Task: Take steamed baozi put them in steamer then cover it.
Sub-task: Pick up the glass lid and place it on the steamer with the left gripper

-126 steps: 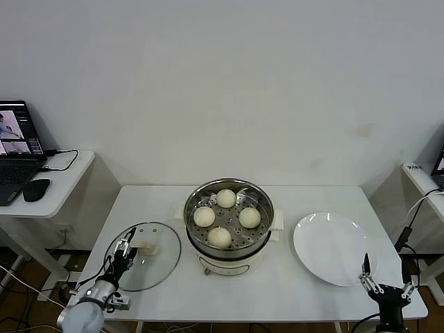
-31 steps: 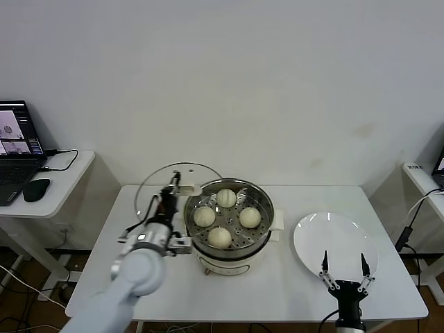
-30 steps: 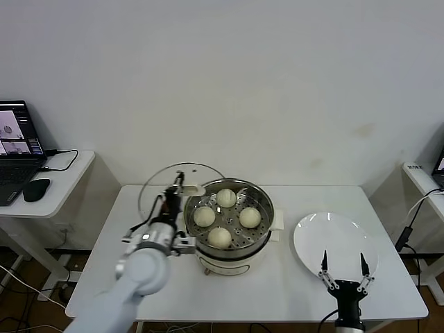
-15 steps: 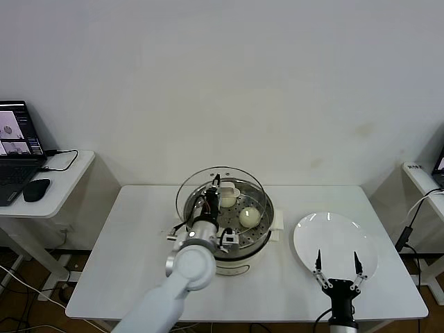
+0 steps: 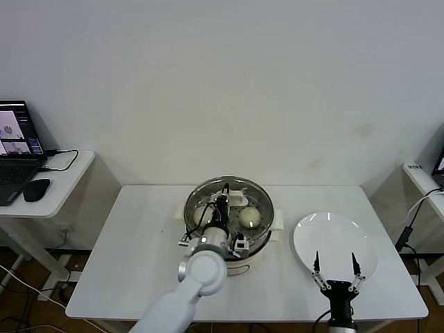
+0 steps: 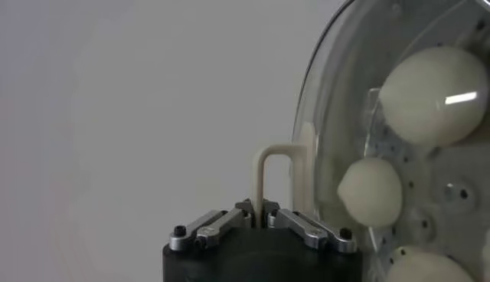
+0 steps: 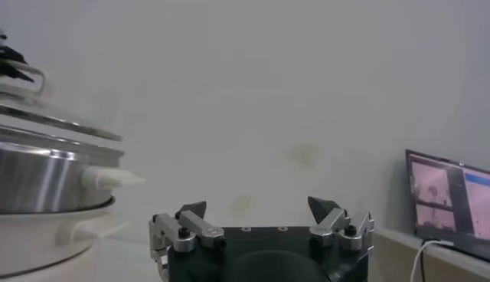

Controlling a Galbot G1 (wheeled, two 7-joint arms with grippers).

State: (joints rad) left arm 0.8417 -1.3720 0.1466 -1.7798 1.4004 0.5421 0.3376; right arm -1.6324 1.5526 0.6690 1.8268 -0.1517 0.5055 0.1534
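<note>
The steel steamer (image 5: 262, 232) stands mid-table on its white base. My left gripper (image 5: 223, 199) is over its middle, shut on the cream bar handle (image 6: 273, 170) of the glass cover (image 5: 246, 189). The cover lies across the steamer's top; whether it rests on the rim I cannot tell. Through the glass the steamed baozi show on the perforated tray: two (image 5: 250, 218) in the head view and three (image 6: 432, 96) in the left wrist view. In that view the left gripper (image 6: 258, 207) pinches the handle. My right gripper (image 5: 335, 267) hangs open by the plate, holding nothing.
A bare white plate (image 5: 340, 239) lies right of the steamer. A laptop (image 5: 14, 142) and mouse (image 5: 36, 189) sit on a side table at far left. Another small table (image 5: 423, 180) stands at far right. In the right wrist view the steamer (image 7: 38, 176) is off to the side of the open right gripper (image 7: 260, 208).
My left gripper has carried the cover from left of the steamer rightward and down over it. The right gripper has drifted slightly left.
</note>
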